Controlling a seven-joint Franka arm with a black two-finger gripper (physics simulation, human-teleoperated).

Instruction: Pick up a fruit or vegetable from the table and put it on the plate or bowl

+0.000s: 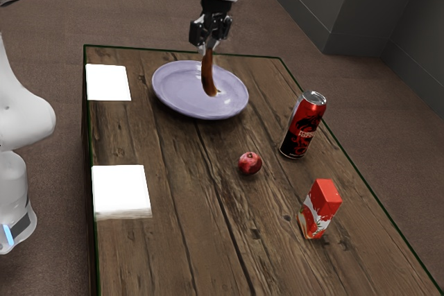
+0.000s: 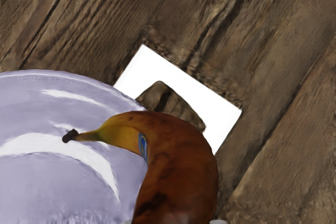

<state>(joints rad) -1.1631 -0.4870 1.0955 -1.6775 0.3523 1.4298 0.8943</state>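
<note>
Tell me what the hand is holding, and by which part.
The hand holds the banana by its upper end, the end opposite the stem. The banana hangs upright, stem tip down over the plate.

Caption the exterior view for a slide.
Tool holds a browned banana on end over the lavender plate, red apple nearby.
</note>
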